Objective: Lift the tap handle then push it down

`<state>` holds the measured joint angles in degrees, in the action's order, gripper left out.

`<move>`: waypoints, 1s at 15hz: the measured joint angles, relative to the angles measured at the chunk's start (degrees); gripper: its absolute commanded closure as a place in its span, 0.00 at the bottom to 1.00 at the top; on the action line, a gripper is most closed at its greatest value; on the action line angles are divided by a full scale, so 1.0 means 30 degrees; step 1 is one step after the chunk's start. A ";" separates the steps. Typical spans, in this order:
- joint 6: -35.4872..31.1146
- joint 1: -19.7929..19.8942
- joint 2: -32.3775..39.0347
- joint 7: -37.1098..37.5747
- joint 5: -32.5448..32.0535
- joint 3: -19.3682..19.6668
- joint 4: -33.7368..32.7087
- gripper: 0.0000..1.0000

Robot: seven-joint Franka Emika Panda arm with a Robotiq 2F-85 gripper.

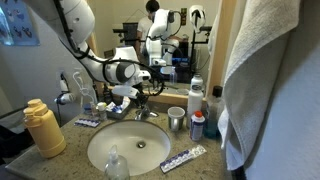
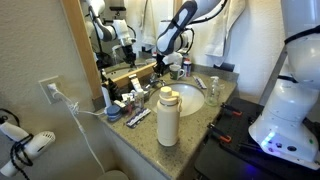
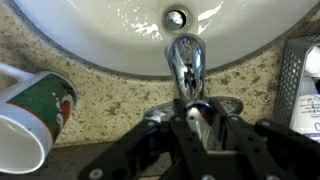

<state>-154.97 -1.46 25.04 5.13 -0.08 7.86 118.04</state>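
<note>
Fingers point(image 3: 176, 124) flank the tap handle point(image 3: 193, 102), narrowly apart; I cannot tell whether my gripper point(image 3: 196, 120) actually pinches it. Its long axis runs straight ahead between them, toward the spout point(image 3: 186, 62) and the sink point(image 3: 100, 35) beyond.

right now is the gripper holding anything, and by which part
Cannot tell: the gripper straddles the tap handle, one finger on each side of the lever, but the wrist view does not show whether they clamp it.
</note>
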 measured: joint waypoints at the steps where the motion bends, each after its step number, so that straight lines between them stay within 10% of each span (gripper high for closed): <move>1: -0.0002 -0.0135 0.0000 0.0227 -0.0113 0.0119 0.0002 0.93; 15: -0.0005 -0.1774 -0.0031 0.2937 -0.2024 0.1546 -0.0054 0.93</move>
<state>-154.98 -6.79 24.95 13.94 -6.16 12.49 117.88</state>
